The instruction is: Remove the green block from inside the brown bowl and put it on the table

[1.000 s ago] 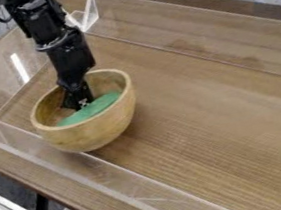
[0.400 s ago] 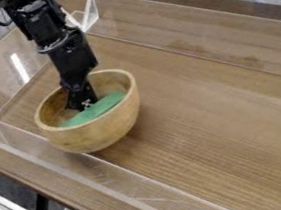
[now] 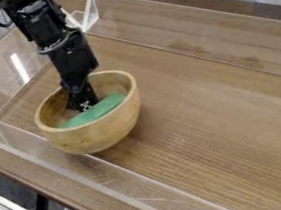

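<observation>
The brown bowl (image 3: 100,127) stands on the table (image 3: 212,105) near its front left corner. Inside it lies the green block (image 3: 97,108), tilted against the bowl's near wall. My black gripper (image 3: 79,100) reaches steeply down into the bowl from the upper left. Its fingers are shut, with the tips at the middle of the green block's far edge. The tips are dark and small here, so I cannot make out whether they pinch the block or only touch it.
Low clear acrylic walls (image 3: 183,19) edge the tabletop on all sides. The arm's black body (image 3: 47,31) rises over the bowl's far left. Bare wood stretches to the right of the bowl.
The bowl has shifted slightly to the right since the earliest frame. The gripper stays in the bowl in the same place.
</observation>
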Controlling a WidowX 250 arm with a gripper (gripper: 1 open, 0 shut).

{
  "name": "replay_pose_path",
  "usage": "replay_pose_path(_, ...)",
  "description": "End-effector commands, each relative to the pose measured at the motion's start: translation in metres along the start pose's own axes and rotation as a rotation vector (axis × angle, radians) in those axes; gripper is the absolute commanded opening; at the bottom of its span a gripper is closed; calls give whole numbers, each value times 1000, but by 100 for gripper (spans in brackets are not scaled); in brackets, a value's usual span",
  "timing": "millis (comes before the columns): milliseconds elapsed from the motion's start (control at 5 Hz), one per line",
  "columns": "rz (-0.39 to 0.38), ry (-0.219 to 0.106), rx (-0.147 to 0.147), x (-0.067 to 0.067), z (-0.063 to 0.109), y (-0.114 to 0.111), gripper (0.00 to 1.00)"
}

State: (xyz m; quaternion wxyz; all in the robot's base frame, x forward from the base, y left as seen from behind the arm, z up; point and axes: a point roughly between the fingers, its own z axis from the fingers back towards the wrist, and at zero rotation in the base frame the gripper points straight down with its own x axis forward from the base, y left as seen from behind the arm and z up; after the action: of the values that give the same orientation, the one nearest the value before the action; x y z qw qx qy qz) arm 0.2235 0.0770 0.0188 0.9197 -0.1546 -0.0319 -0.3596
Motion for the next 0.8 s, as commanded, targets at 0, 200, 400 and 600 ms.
replay_pose_path(0,-25,28,-78,-10,-22,-20,0)
replay_pose_path(200,-8,13,-96,-7,-22,-21,0)
replay_pose_path(400,9,-3,-116,-3,-23,-22,0)
replay_pose_path(600,-7,-12,-168,-7,-22,-23,0)
